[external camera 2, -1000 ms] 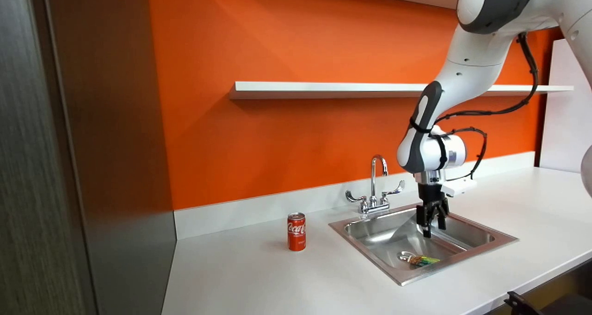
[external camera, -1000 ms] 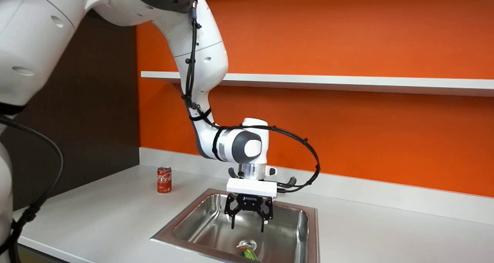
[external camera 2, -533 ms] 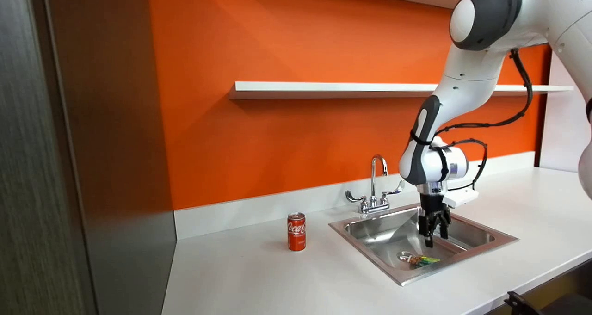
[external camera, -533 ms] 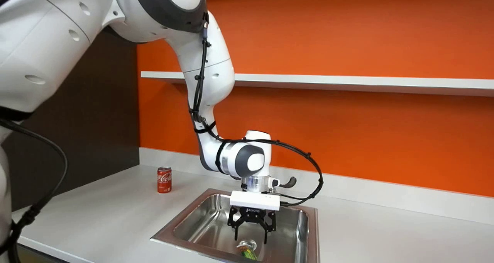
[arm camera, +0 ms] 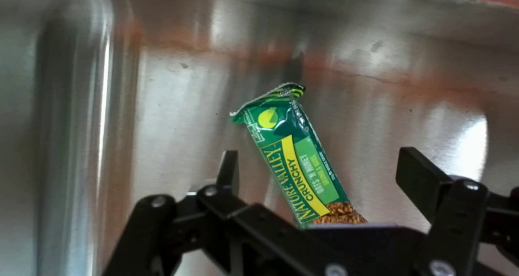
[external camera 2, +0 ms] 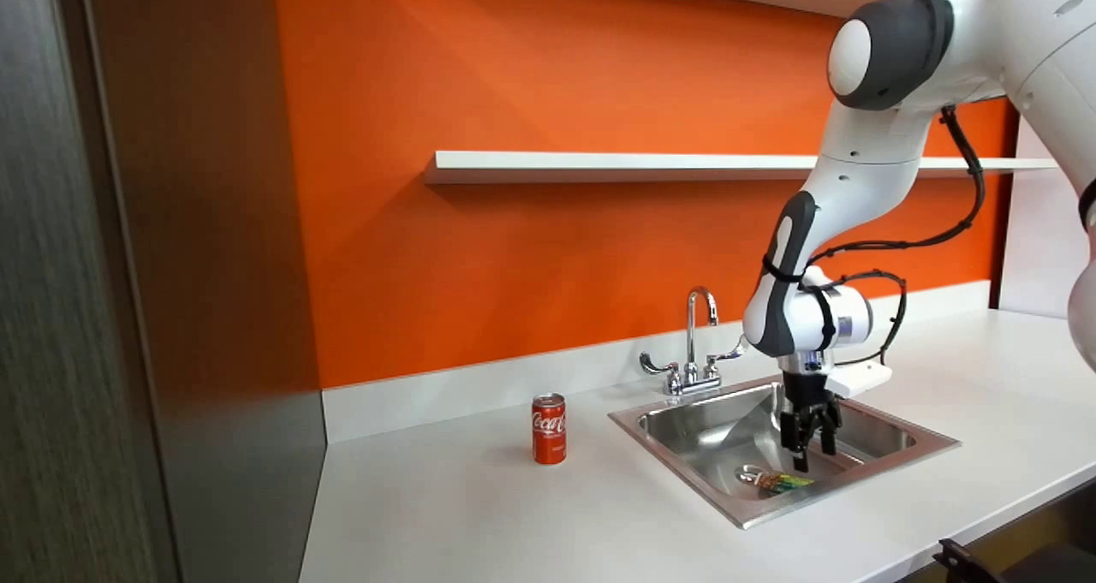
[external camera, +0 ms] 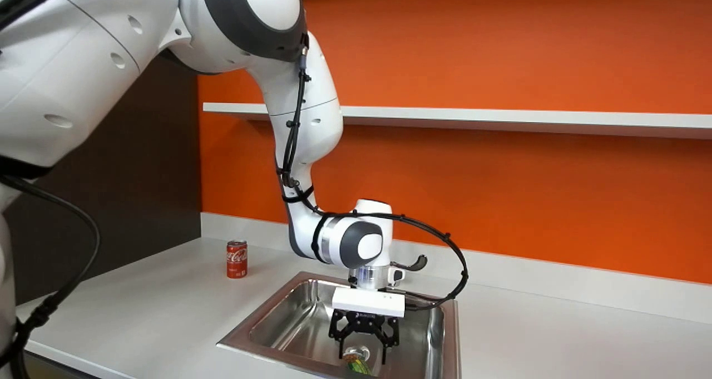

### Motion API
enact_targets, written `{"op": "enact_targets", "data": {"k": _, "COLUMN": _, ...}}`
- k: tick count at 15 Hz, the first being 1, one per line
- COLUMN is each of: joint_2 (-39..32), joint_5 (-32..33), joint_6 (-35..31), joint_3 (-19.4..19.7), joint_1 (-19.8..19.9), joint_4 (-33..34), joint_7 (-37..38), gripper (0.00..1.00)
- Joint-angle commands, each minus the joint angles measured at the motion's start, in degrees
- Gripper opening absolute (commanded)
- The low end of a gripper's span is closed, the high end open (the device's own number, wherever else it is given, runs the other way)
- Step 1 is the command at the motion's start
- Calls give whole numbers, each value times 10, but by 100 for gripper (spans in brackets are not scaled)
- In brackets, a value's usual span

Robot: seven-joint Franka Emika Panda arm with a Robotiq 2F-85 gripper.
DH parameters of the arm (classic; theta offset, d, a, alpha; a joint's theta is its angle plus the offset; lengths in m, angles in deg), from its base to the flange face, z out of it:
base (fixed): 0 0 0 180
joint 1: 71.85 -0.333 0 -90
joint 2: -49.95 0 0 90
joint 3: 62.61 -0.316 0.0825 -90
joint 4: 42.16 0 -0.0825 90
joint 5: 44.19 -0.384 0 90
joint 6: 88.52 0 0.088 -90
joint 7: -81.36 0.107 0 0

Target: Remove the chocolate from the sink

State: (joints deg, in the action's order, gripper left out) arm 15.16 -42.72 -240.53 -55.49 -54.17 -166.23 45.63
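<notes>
Dipping deeper into the sink (external camera: 263, 311) than half a second ago, the hand (external camera: 362, 359) hangs near the granola bar (arm camera: 298, 162), which lies unmoved on the sink floor, toward the front edge of the bench (external camera: 139, 312). The hand's jaws are released, standing well apart. From here I see the arm (external camera: 322, 117) bend over high up, its end pointing straight down. The red can (external camera: 237, 260) stays put toward the back corner by the dark panel (external camera: 156, 162).

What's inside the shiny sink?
A green granola bar lies in the sink, with the drain near its brown end. The open jaws hang above the bar. In the wrist view they cover its lower end; whatever is under the bar can't be seen.
</notes>
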Motion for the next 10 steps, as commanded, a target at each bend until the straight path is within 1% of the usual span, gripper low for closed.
{"op": "enact_targets", "data": {"k": 1, "joint_2": 1, "joint_5": 16, "joint_6": 1, "joint_3": -12, "joint_1": 14, "joint_4": 1, "joint_7": 12, "gripper": 100}}
{"op": "enact_targets", "data": {"k": 8, "joint_2": 1, "joint_5": 16, "joint_6": 1, "joint_3": -13, "joint_1": 14, "joint_4": 1, "joint_7": 12, "gripper": 100}}
{"op": "enact_targets", "data": {"k": 10, "joint_2": -4, "joint_5": 23, "joint_6": 10, "joint_3": -14, "joint_1": 15, "joint_4": 9, "joint_7": 2, "gripper": 100}}
